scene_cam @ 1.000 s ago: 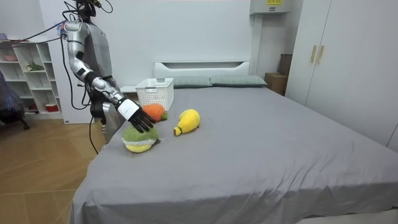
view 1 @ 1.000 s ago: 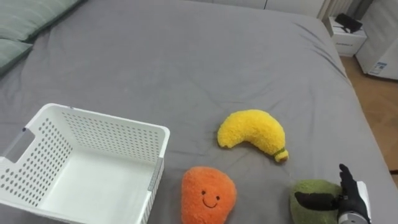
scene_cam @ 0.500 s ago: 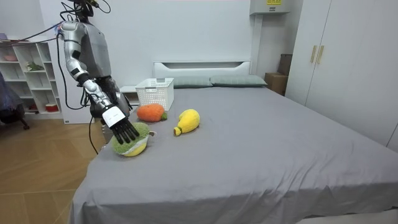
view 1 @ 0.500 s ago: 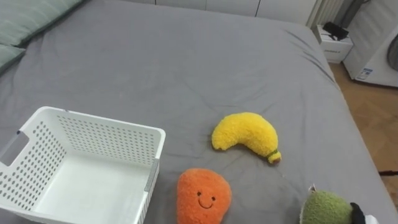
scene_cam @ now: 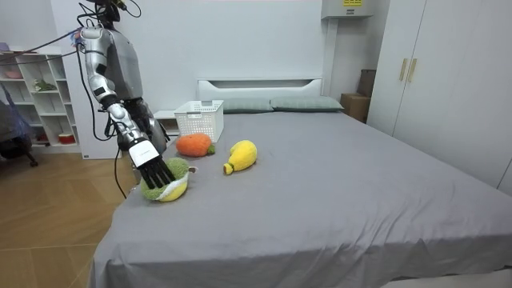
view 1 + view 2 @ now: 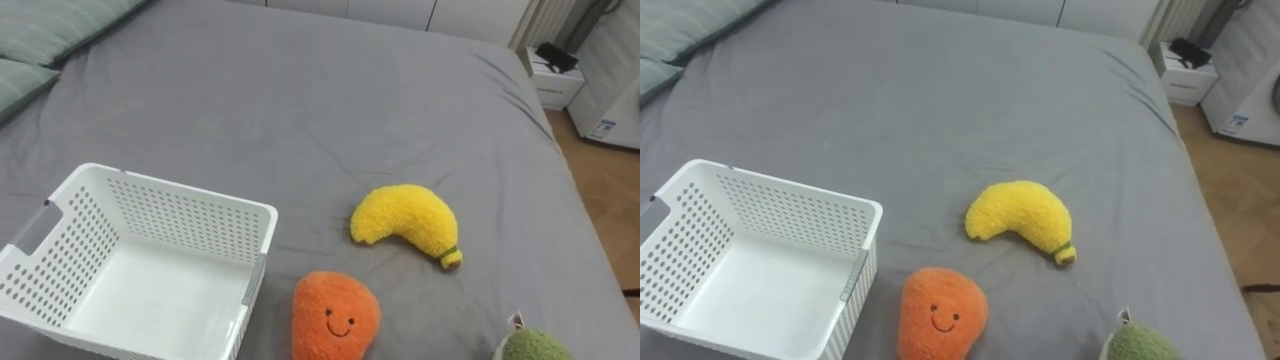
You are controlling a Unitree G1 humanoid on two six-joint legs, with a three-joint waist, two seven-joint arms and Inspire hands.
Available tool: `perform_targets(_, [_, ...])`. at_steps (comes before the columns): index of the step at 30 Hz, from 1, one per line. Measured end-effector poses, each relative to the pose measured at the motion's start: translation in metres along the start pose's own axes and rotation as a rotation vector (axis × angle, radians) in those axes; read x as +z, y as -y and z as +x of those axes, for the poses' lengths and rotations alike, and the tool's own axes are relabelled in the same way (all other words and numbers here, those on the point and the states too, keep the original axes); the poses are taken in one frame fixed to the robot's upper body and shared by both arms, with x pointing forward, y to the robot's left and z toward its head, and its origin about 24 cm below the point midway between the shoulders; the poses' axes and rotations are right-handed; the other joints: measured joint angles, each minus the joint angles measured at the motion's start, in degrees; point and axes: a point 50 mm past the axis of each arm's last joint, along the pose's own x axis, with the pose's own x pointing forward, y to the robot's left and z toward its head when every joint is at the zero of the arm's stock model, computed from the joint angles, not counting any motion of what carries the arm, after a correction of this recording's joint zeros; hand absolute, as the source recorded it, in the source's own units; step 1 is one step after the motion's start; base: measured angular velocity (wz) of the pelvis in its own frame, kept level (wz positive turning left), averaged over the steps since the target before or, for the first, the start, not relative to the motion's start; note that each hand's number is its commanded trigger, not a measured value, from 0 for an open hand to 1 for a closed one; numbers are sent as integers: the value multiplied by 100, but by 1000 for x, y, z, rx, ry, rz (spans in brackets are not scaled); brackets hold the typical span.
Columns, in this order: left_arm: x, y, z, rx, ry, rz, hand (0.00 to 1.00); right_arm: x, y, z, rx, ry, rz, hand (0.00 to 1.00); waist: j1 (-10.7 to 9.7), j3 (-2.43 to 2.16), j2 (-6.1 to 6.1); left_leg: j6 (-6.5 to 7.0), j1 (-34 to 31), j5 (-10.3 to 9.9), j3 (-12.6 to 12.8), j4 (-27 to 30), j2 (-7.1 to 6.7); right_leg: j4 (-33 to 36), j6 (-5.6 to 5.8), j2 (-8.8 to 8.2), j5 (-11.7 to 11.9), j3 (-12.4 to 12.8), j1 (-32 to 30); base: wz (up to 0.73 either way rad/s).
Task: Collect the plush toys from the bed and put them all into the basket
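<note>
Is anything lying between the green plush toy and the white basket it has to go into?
Yes. The orange plush lies on the bed between the green plush and the white basket, close beside the basket's right wall. The yellow banana plush lies farther back, off that line.

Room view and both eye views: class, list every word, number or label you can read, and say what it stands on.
Nothing is readable.
Yellow sign on the wall cabinet: too small to read.
Blue label on the white appliance: blurred.
White tag on the green plush toy: no print discernible.
</note>
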Motion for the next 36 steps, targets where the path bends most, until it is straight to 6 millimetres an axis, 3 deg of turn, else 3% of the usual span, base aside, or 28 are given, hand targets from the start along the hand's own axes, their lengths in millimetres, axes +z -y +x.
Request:
perform_targets(11, [8, 0, 1, 2, 21, -7, 0, 1, -3, -1, -11, -3, 9, 100, 110, 7, -12, 1, 14, -1, 22, -31, 6, 0, 0, 6, 0, 57, -48, -2])
perform_targets(18, [11, 0, 1, 0, 42, -21, 0, 14, -2, -2, -14, 45, 58, 100, 133, 18, -8, 12, 10, -9, 88, -19, 17, 27, 9, 14, 8, 128, -62, -3])
perform_targets(20, [12, 0, 1, -1, 43, -20, 0, 24, 2, -3, -21, 90, 69, 100, 120, 20, 10, 14, -19, -9, 106, -21, 16, 33, 13, 10, 8, 147, -127, -8])
perform_targets(26, [7, -2, 1, 5, 35, -24, 0, 82, 28, -17, -87, 359, 159, 100, 9, 42, 3, 36, -14, -12, 145, -48, 8, 35, 35, -2, 18, 155, -117, -2])
perform_targets(36, [14, -5, 2, 42, 48, -60, 0, 163, 67, -61, -114, 746, 282, 100, -7, 55, -48, 51, -64, -1, 148, -134, 13, 105, 44, -6, 24, 155, -228, -1])
